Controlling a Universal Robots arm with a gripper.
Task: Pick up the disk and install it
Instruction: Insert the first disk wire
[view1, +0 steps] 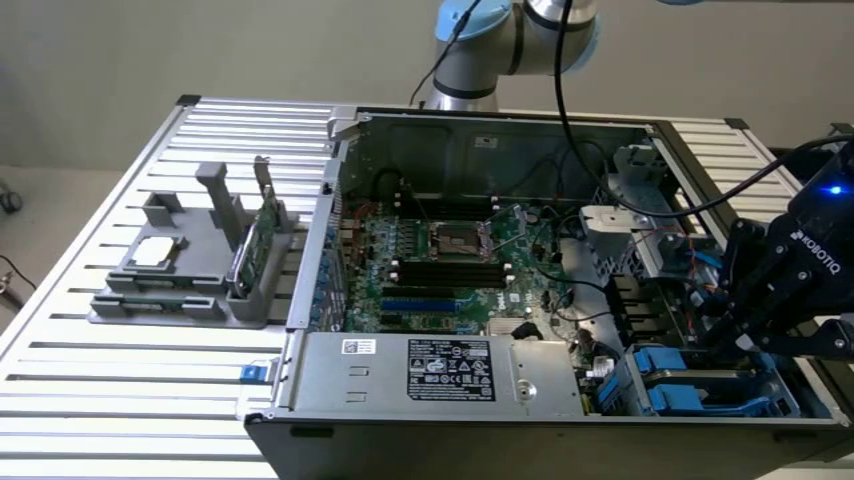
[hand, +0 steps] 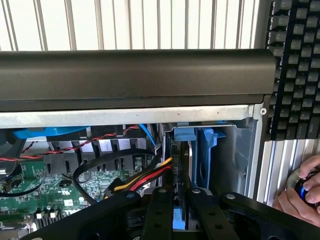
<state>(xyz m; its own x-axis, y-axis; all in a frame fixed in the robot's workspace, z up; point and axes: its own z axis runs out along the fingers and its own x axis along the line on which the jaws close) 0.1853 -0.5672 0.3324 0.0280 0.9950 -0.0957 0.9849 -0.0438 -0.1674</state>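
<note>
The end effector (view1: 747, 325) hung low at the exterior view's right, down in the drive-bay corner of the open computer case (view1: 400, 125). In the wrist view its black fingers (hand: 162, 212) stood close together around a narrow upright piece with a blue edge, the disk (hand: 179, 217) in its blue carrier, seen edge-on. The grip looked clamped on it, though the contact itself was partly hidden by the linkage.

The disk stood upright inside the bay, just beside a blue plastic carrier rail (hand: 205, 155) and a blue latch tab (hand: 183, 134). A bundle of red, yellow and black wires (hand: 145, 177) ran toward the bay, close to the fingers.

In the exterior view, more blue drive carriers (view1: 687, 375) lay in the case's near right corner. The motherboard (view1: 447, 260) filled the middle of the case, with the power supply (view1: 441, 370) along the near edge. On the slatted tabletop (view1: 80, 350), well apart to the exterior view's left, a grey fixture (view1: 187, 270) held a small square chip (view1: 154, 252) and a thin green card (view1: 260, 235) standing on edge.

A person's hand (hand: 300, 192) rested at the wrist view's edge, beside a black keyboard (hand: 295, 65).
</note>
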